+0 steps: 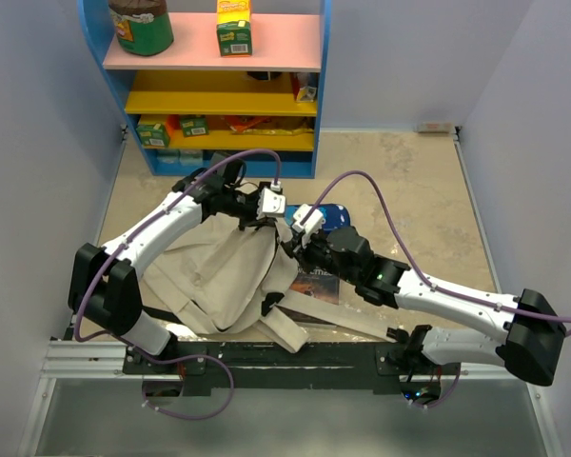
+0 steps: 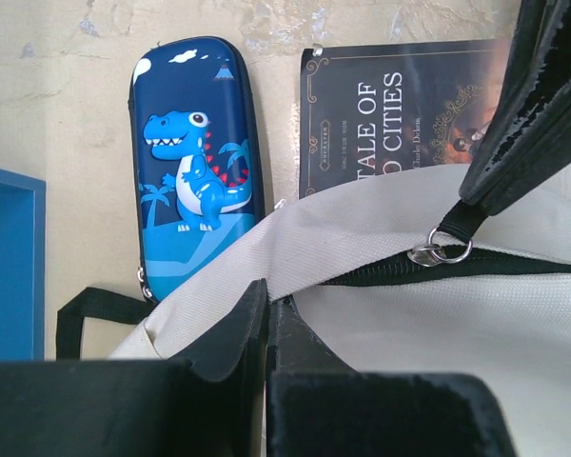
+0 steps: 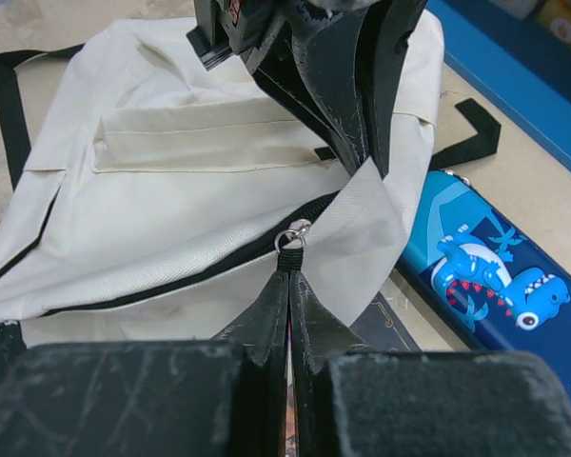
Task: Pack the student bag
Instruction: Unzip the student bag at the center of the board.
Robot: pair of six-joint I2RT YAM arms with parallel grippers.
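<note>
The student bag [image 1: 219,276] is laid slumped on the worktop [image 1: 409,181], toward 8 o'clock from the worktop's middle and close to the arms' bases. A black zip [image 3: 171,281] is seen running across its cream canvas, ending at a metal ring and a black zip pull [image 3: 287,255]. One beige webbing strap [image 1: 290,335] is spread out at the bag's 5 o'clock side, and a black strap end [image 2: 86,305] is shown lying flat by its upper edge.

The zip pull is pinched in the right tool [image 3: 288,281], whose jaws are closed tight on it. At 12 o'clock from that grip, a fold of the bag's upper edge is clamped in the left tool [image 2: 268,307], its jaws likewise closed with the canvas between them. The two tools are held just beside each other over the bag's 1 o'clock corner.

A blue pencil case [image 2: 195,162] printed with a dinosaur is placed at 2 o'clock from the bag, just beside its edge. A dark-covered book [image 2: 400,114] is laid next to the case and is partly covered by the bag.

A blue shelf unit [image 1: 205,57] is stood at 12 o'clock on the worktop, with a dark jar [image 1: 141,24] and a yellow box [image 1: 234,27] set on its pink top shelf.
</note>
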